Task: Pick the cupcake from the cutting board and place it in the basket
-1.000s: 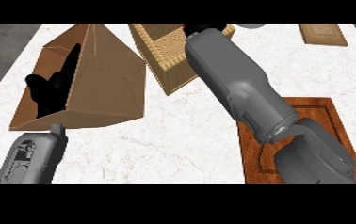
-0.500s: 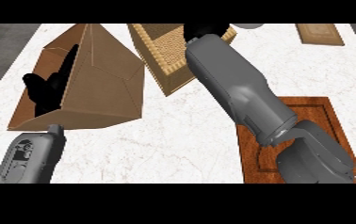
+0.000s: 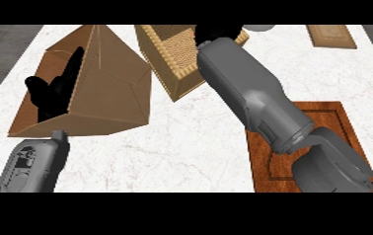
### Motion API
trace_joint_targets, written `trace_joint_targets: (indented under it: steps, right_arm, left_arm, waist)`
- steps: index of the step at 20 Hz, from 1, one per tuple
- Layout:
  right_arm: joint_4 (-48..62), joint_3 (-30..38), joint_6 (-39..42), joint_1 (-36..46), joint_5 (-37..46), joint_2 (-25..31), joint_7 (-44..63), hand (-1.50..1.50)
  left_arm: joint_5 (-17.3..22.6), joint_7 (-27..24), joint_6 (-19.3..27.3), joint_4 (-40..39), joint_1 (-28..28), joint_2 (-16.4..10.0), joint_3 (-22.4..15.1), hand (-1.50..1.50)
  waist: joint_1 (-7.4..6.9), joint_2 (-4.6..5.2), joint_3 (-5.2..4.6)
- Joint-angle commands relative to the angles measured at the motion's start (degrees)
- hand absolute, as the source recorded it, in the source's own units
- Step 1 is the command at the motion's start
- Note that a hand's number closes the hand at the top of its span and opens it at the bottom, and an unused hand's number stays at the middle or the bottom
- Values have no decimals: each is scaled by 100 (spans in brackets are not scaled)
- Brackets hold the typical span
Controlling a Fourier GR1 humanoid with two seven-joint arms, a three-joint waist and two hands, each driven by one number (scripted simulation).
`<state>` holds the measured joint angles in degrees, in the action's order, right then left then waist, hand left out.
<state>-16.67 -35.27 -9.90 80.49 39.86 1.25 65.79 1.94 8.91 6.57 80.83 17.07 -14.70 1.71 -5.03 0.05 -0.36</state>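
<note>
The wicker basket (image 3: 171,56) stands at the top middle of the counter, tilted in this view. My right forearm reaches up across it from the lower right, and my right hand (image 3: 215,31) shows only as a black patch over the basket's far rim. The cupcake shows nowhere; the hand or arm may hide it. The wooden cutting board (image 3: 331,123) lies at the lower right, partly under my right arm, and its visible part is bare. My left hand (image 3: 47,93) rests open at the left, fingers up.
A large brown open box (image 3: 109,91) stands just left of the basket, behind my left hand. A small wooden board (image 3: 331,35) and a grey round thing (image 3: 262,27) lie at the top right. The counter's left edge runs by a dark strip (image 3: 11,46).
My right forearm has barely moved over the basket. The left hand, box and board have stayed put.
</note>
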Motion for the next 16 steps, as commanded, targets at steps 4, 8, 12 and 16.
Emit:
trace_joint_targets:
  steps: [4, 8, 12, 16]
  right_arm:
    - [-75, -24, 88, -372, -290, -117, 946, 150]
    - [144, 238, -42, -402, -467, -115, 996, 150]
    - [197, 309, 20, -391, -564, -114, 1271, 150]
    - [-57, 174, -511, -250, -432, -114, 1514, -150]
  left_arm:
    - [-36, 34, 14, 56, -17, 56, -38, 0]
    - [-126, -108, 135, -88, -60, 184, -70, 0]
    - [-130, 125, 116, 257, -117, 150, -133, 0]
    - [-74, 120, 24, 62, 19, 31, 4, 0]
  waist:
    - [-12, 93, 25]
    - [71, 115, 23]
    - [5, 69, 28]
    - [46, 79, 25]
